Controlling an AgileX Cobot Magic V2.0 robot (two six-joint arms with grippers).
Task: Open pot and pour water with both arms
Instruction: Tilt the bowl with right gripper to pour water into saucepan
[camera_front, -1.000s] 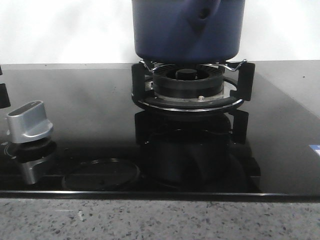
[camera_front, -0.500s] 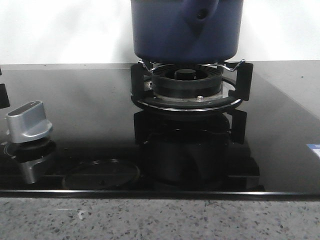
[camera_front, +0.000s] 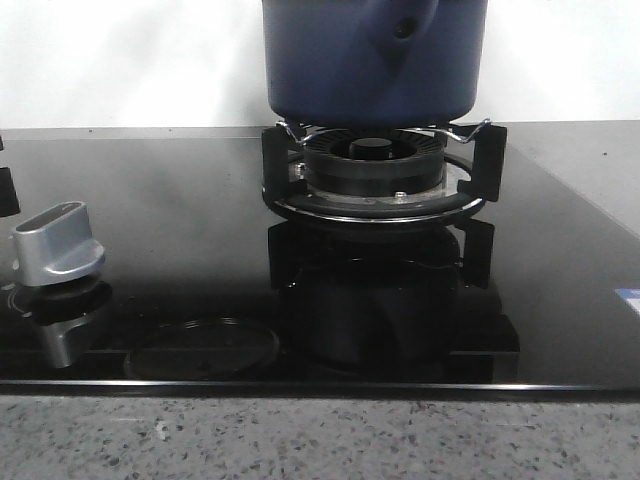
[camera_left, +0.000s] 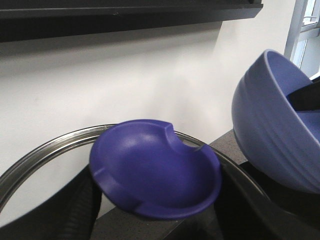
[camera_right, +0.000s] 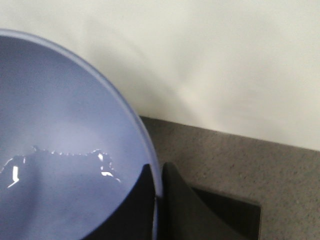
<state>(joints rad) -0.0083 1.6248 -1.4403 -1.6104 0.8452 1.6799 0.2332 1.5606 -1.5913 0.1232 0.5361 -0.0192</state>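
Pot is the farthest item in the front view; notes run inward to it.

- Speckled counter edge (camera_front: 300, 440) is nearest, then the black glass hob (camera_front: 180, 200) with a silver control knob (camera_front: 58, 245) at its left.
- Burner stand (camera_front: 380, 175) is mid-hob. The pot (camera_front: 375, 60) rests on its prongs, upright, with its stubby handle (camera_front: 403, 25) facing the camera. Its top is cut off by the frame, so the opening is not visible.
- Left wrist view: left gripper (camera_left: 160, 222) has dark fingers either side of the lid's blue knob (camera_left: 155, 170), apparently clamped on it. The lid's steel rim (camera_left: 45, 150) arcs behind. Beyond it hangs the lighter blue bowl (camera_left: 270, 130), tilted in this view.
- Right wrist view: right gripper (camera_right: 159, 200) fingers are narrow, pinching the bowl's rim, one inside and one outside. Water (camera_right: 60, 200) glints inside.

Progress, as a judgement: the opening looks done, with the lid lifted and held clear. The pour is still to do, since the bowl carries water and no stream shows. How near the bowl is to the pot's mouth cannot be told.

Against the earlier front frames, almost nothing differs. Pot and stand together sit a shade further left in frame, and the pot has not shifted on its prongs.
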